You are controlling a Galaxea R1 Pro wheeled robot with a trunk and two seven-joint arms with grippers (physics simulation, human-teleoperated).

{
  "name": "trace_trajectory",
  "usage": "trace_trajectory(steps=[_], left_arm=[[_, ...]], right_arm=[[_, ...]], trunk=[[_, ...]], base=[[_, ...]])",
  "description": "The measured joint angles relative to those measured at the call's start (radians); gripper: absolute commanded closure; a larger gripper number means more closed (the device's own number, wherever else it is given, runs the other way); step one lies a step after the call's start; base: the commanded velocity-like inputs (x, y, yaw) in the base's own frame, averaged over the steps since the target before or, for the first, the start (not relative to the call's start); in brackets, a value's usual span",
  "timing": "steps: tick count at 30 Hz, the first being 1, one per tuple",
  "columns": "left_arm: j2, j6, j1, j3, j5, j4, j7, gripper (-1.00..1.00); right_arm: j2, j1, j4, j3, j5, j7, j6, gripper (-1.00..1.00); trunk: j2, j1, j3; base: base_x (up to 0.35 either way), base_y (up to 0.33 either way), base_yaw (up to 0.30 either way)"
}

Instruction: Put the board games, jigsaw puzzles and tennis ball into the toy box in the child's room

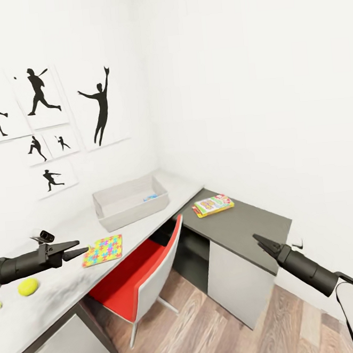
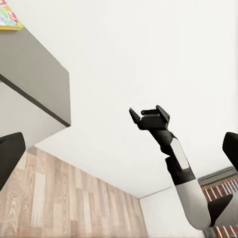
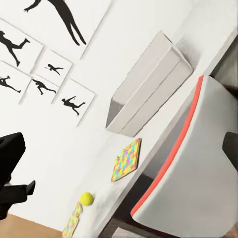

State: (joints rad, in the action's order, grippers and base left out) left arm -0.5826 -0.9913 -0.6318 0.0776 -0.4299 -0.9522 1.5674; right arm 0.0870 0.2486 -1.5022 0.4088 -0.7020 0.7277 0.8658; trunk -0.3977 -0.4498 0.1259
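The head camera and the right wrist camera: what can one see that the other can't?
Head view alone: a green-red board game on the table's dark section and something blue inside the toy box. Right wrist view alone: a second jigsaw puzzle near the table's edge. Both: the toy box, the other jigsaw puzzle, the tennis ball, the red and white chair and the player posters.

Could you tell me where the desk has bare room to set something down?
The pale top is bare between the toy box and the jigsaw puzzle. The dark section is open toward its near corner, beyond the board game. It is crowded by the left end effector, with the tennis ball close by.
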Motion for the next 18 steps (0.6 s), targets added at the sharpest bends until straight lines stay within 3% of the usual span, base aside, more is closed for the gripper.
trace_trajectory(steps=[8, 13, 18], left_arm=[[0.001, 0.000, 0.000, -0.002, 0.000, -0.001, 0.000, -1.00], [0.003, 0.001, 0.000, -0.003, 0.000, -0.001, 0.000, -1.00], [0.003, 0.002, 0.000, -0.003, 0.000, -0.002, 0.000, -1.00]], right_arm=[[0.013, -0.006, 0.025, 0.004, 0.002, 0.012, 0.007, -1.00], [0.017, -0.065, 0.027, 0.007, 0.004, 0.015, 0.003, -1.00], [0.016, -0.086, 0.028, 0.007, 0.004, 0.015, 0.001, -1.00]], trunk=[[0.000, 0.000, 0.000], [0.000, 0.000, 0.000], [0.000, 0.000, 0.000]], base=[[-0.210, 0.036, -0.285], [-0.098, 0.002, -0.281], [-0.018, 0.000, -0.111]])
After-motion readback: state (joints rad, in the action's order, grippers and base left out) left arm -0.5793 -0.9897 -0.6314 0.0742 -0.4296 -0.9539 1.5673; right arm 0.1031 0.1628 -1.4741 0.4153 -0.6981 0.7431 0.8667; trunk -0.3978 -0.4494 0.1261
